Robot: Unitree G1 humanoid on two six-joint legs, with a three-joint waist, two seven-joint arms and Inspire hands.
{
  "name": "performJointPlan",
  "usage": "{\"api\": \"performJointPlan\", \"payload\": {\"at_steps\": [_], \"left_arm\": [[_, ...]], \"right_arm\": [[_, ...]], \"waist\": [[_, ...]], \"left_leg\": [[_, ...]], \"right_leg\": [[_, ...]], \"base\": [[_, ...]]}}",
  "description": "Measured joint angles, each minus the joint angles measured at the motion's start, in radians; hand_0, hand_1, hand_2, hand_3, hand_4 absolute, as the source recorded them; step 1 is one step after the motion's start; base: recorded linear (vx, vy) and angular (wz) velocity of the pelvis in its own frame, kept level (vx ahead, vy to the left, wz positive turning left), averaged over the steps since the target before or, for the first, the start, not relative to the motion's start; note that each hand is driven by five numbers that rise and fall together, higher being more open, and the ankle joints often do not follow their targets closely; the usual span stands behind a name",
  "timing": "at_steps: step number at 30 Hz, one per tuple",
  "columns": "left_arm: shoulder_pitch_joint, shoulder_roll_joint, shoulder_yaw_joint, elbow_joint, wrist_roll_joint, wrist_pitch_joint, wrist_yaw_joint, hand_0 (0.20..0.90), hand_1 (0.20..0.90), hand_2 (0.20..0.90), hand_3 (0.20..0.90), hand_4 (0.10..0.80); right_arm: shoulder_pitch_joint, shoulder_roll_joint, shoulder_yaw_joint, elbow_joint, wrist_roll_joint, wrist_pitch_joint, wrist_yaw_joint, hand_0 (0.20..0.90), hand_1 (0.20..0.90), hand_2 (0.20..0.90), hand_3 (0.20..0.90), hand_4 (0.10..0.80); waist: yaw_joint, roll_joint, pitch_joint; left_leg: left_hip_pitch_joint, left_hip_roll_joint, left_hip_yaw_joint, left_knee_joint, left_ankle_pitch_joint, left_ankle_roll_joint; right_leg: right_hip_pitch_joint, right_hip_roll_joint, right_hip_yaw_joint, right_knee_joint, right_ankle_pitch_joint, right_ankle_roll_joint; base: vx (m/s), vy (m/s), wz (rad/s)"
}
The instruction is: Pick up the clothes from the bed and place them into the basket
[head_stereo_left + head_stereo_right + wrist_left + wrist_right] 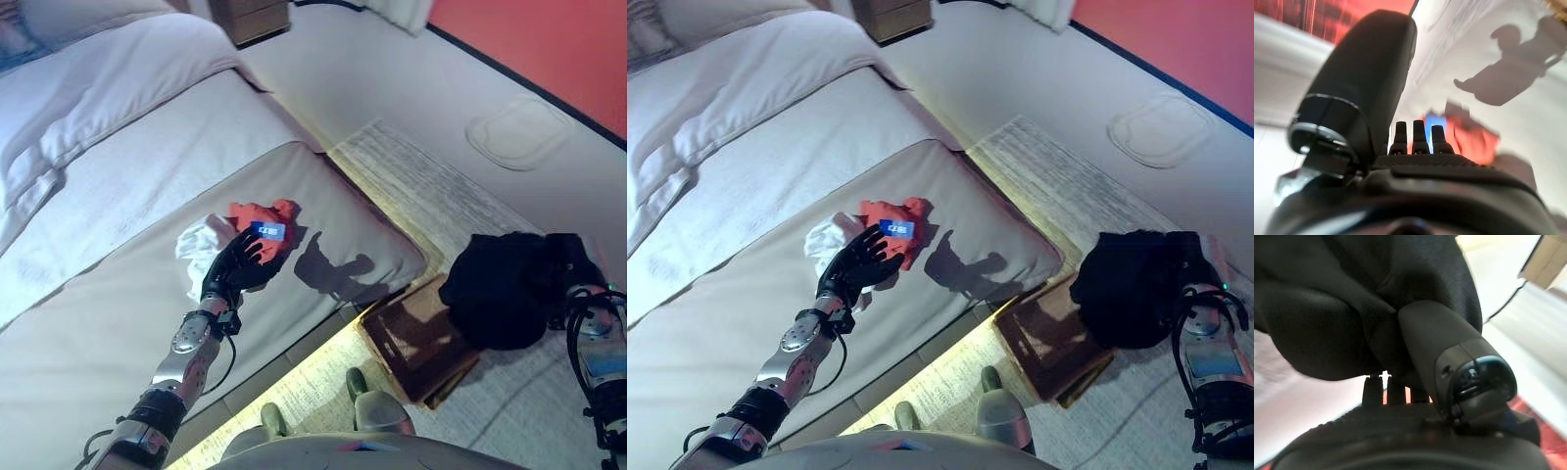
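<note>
Positioned nearest the head camera, at the lower right, the right hand (pixel 1415 382) is largely covered by a black garment (pixel 505 289). In the right wrist view the thumb is pressed against the dark cloth and the fingers are seen running up behind its folds, so the garment is gripped by this hand. The black garment is held over the brown basket (pixel 416 338), which stands on the pale rug (pixel 431 191) just beside the bed's edge. Part of the basket is hidden by the garment.

The left hand (pixel 238 262) is extended over the grey bed cover (pixel 98 323). Its fingers (pixel 1420 134) are straight and spread, and nothing is held by them. The fingertips are located at the edge of a red garment (pixel 266 230), which lies crumpled on the cover and bears a small blue label (pixel 267 231). Contact with the cloth cannot be confirmed. A white garment (pixel 201 243) is bunched just beside the red one, touching it, on its left side. White bedding (pixel 108 88) is seen further up the bed.
</note>
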Motion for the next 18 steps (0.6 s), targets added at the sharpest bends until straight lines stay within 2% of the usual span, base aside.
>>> {"api": "performJointPlan", "payload": {"at_steps": [6,10,13,18], "left_arm": [[0.001,-0.021,-0.009,0.0,0.016,0.023,-0.005,0.9,0.9,0.9,0.9,0.8],[0.001,-0.029,-0.022,0.003,0.017,0.036,-0.005,0.9,0.9,0.9,0.9,0.8],[0.002,-0.03,-0.047,0.003,0.017,0.036,-0.014,0.9,0.9,0.9,0.9,0.8],[0.002,-0.033,-0.049,0.008,0.017,0.036,-0.03,0.9,0.9,0.9,0.9,0.8]], "right_arm": [[0.02,0.014,0.024,0.043,0.0,0.001,0.04,0.3,0.3,0.3,0.2,0.1],[0.017,0.023,0.077,0.093,0.0,0.01,0.044,0.3,0.3,0.3,0.2,0.1],[0.006,0.029,0.103,0.123,0.001,0.023,0.047,0.3,0.3,0.3,0.2,0.1],[-0.003,0.058,0.111,0.167,0.0,0.023,0.045,0.3,0.3,0.3,0.2,0.1]], "waist": [[-0.021,0.007,-0.006],[-0.015,0.028,-0.019],[-0.012,0.051,-0.033],[-0.008,0.057,-0.036]], "left_leg": [[0.012,0.015,0.026,-0.002,0.002,-0.003],[0.005,0.019,0.023,-0.007,0.008,-0.012],[-0.009,0.018,0.019,-0.007,0.014,-0.014],[-0.02,0.018,0.008,-0.007,0.021,-0.012]], "right_leg": [[-0.002,0.018,0.023,-0.004,0.011,-0.003],[-0.003,0.022,0.02,-0.018,0.015,-0.009],[-0.006,0.018,0.015,-0.036,0.033,-0.004],[-0.002,0.015,-0.001,-0.053,0.043,-0.006]], "base": [[-0.002,-0.065,-0.13],[-0.037,-0.066,0.02],[-0.014,-0.039,0.06],[0.007,-0.03,0.08]]}}
